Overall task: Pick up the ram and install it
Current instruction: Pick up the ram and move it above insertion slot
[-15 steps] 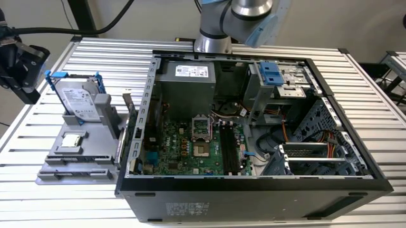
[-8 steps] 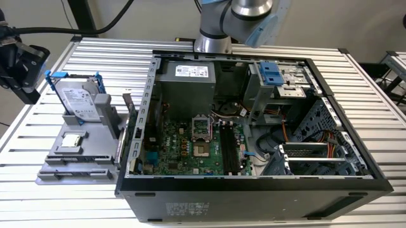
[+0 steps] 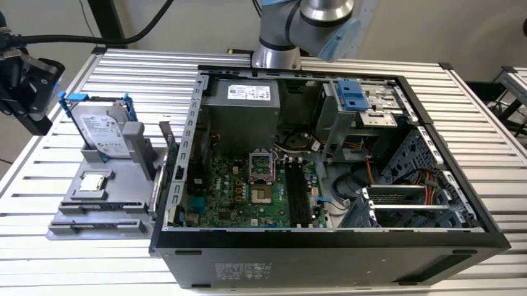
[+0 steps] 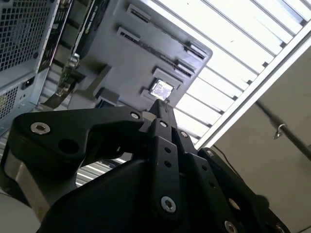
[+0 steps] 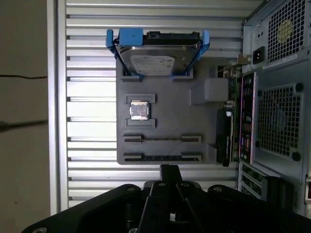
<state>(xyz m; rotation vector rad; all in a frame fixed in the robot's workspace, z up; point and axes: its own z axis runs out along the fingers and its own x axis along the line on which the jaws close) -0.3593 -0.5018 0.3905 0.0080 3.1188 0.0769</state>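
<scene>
The ram (image 5: 163,157) sits in the edge slot of the gray tray (image 5: 170,121), near the gripper (image 5: 169,167) but apart. The gripper is closed, empty.

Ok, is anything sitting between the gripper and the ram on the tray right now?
Nothing visible. In the first wrist view the gripper hangs by the edge of the grey tray, with the ram in the slot nearest it and only bare tray between. The processor chip and hard drive lie beyond the ram.
</scene>
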